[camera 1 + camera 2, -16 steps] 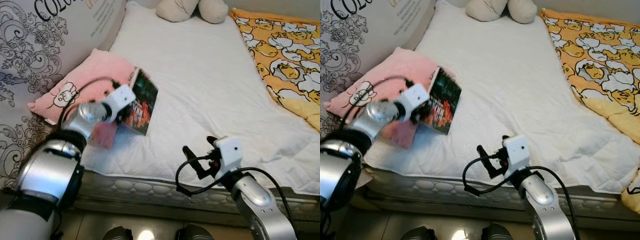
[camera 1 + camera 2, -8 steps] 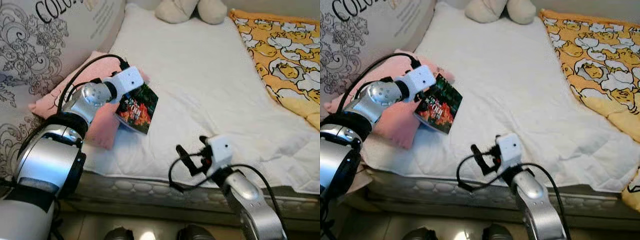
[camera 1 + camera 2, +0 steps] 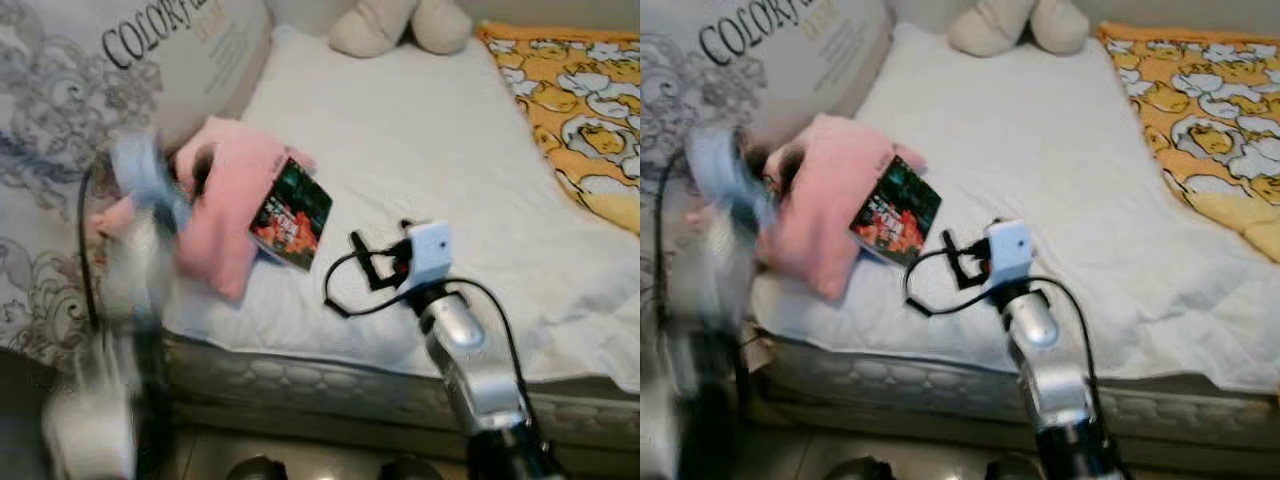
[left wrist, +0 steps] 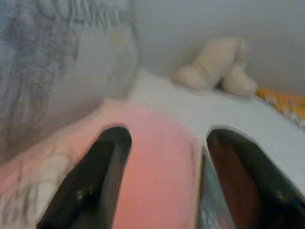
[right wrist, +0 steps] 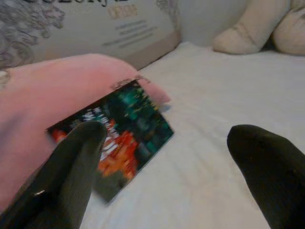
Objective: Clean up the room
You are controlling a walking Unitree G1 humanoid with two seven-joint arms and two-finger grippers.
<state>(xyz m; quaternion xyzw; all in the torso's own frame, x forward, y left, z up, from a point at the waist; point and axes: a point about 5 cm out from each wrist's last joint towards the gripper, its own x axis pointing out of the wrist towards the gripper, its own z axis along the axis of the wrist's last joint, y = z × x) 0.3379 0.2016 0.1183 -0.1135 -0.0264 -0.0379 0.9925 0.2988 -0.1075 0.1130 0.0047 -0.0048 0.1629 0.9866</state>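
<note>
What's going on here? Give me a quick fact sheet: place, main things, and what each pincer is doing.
Place: a bed with a white mattress
Pink pillow: at the bed's left edge, against a big printed cushion
Book: dark cover, leaning on the pink pillow
Soft toy: at the head of the bed
Yellow blanket: along the right side
Left pincer: open, fingers above the pink pillow; arm blurred
Right pincer: open, pointing at the book, not touching it

Pink pillow (image 3: 232,205), green-and-red book (image 3: 292,214), white mattress (image 3: 420,150), orange cartoon-print blanket (image 3: 580,95)
</note>
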